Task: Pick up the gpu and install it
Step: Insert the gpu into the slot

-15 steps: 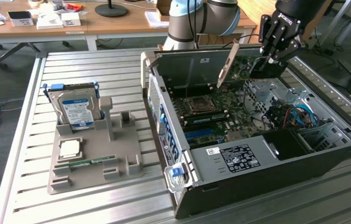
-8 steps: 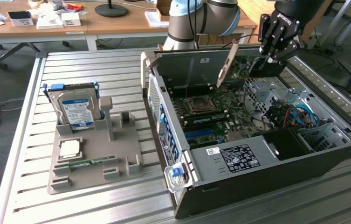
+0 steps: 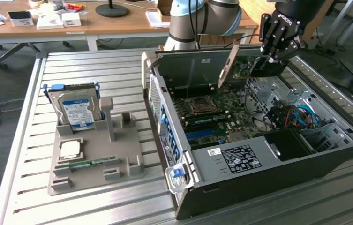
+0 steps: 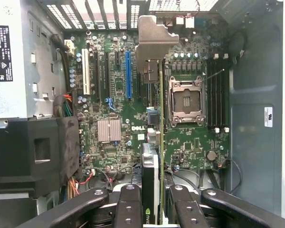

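The fingers [image 4: 129, 209] are partly closed and clamp the gpu [image 4: 150, 173] between them, holding it by the end opposite its pale metal bracket [image 4: 152, 42]. The card hangs on edge from the fingers, lifted clear above the motherboard [image 4: 115, 102] inside the open computer case [image 3: 276, 183]. The bracket is the part farthest from the fingers, toward the case's slotted rear wall. A blue slot [image 4: 128, 73] lies to one side of the held card and the empty CPU socket [image 4: 185, 102] to the other. Well away from the fingers, outside the case, a hard drive [image 3: 75, 110] stands upright in a grey holder [image 3: 95, 161] on the desk [image 3: 20, 187].
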Controlling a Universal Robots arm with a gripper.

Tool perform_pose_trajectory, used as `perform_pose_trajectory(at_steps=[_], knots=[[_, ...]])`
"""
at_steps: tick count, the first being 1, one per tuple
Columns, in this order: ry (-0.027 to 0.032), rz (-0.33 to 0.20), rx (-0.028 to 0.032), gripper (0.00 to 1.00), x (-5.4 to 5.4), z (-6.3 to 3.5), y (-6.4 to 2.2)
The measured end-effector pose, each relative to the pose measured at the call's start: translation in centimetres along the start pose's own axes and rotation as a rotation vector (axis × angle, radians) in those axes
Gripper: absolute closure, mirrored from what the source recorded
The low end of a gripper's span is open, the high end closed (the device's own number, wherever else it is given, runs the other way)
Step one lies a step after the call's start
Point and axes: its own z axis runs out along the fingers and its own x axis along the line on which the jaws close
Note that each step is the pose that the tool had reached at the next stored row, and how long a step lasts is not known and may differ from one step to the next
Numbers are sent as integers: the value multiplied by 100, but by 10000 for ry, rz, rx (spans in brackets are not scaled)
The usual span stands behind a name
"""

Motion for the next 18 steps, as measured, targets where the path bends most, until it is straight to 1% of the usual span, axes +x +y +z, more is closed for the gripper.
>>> perform_pose_trajectory(at_steps=[4, 6, 8, 11, 12, 13, 18], knots=[[1, 1, 0, 73, 0, 0, 1], [-1, 2, 23, 73, 1, 0, 7], [-6, -10, 87, 73, 2, 0, 18], [-22, -28, 232, 73, 3, 1, 45], [-25, -33, 274, 73, 3, 1, 54], [-27, -36, 302, 73, 4, 1, 60], [-27, -38, 310, 73, 4, 1, 62]])
